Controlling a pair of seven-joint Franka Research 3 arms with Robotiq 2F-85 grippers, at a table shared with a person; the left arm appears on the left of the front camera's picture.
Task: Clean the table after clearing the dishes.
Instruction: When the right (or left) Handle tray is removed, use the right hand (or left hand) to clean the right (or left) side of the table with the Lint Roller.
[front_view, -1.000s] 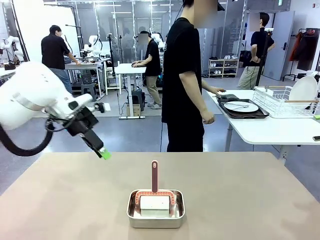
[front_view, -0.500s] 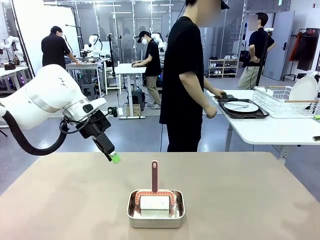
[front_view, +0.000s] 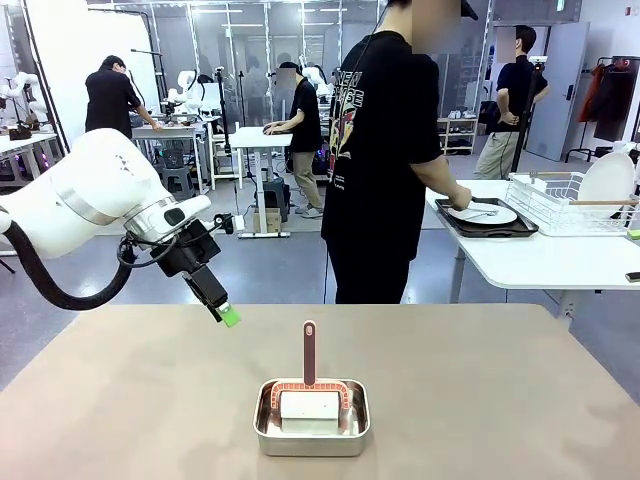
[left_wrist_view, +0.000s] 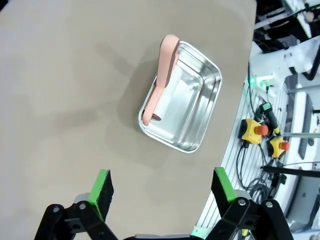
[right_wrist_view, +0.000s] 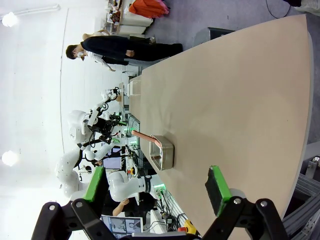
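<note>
Steel pan (front_view: 311, 415) sits nearest me on the tan surface (front_view: 480, 390), with a coral-handled scrubber (front_view: 309, 352) standing upright in it. The surface carries no dishes, so I judge the wiping step is starting. Next I must bring the left gripper (front_view: 225, 314), hovering released left of and beyond the pan, over that handle and close squarely. My right gripper (right_wrist_view: 157, 187) is released too, holding nothing. Farther off, a plate (front_view: 482, 213) lies on its tray (front_view: 500, 231) on the white table (front_view: 540, 262), with the person's hand (front_view: 462, 199) at it. Since a second ago the left arm has swung inward, and the person has turned to the tray.
</note>
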